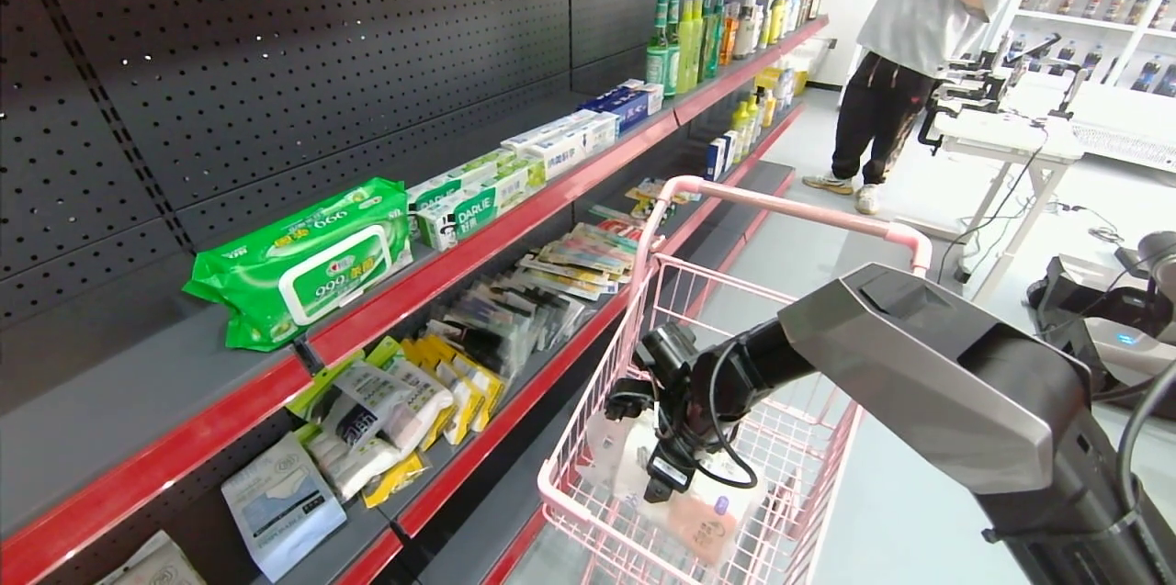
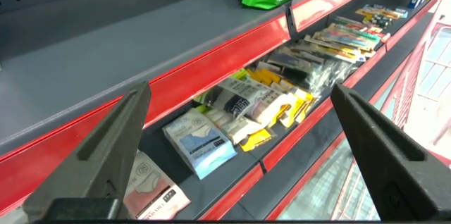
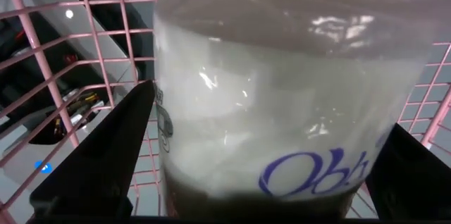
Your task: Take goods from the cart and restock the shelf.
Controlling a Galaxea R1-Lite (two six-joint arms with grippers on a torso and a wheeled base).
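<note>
The pink wire cart (image 1: 781, 208) stands beside the dark shelf unit with red edges (image 1: 441, 268). My right gripper (image 1: 663, 475) is down inside the cart over a soft white pack with blue print (image 1: 707, 516). In the right wrist view this pack (image 3: 282, 111) sits between the two spread fingers (image 3: 106, 160) of the right gripper (image 3: 261, 182), which is open. My left gripper (image 2: 243, 182) is open and holds nothing; it faces the red shelf edge and the packets on the lower shelf. A green wipes pack (image 1: 303, 259) lies on the upper shelf board.
Toothpaste boxes (image 1: 478, 195) and bottles (image 1: 689, 43) fill the upper shelf farther along. Packets (image 1: 395, 410) crowd the lower shelf (image 2: 232, 122). A person (image 1: 919, 34) stands by a white table (image 1: 1011, 140) at the aisle's far end. Open floor lies right of the cart.
</note>
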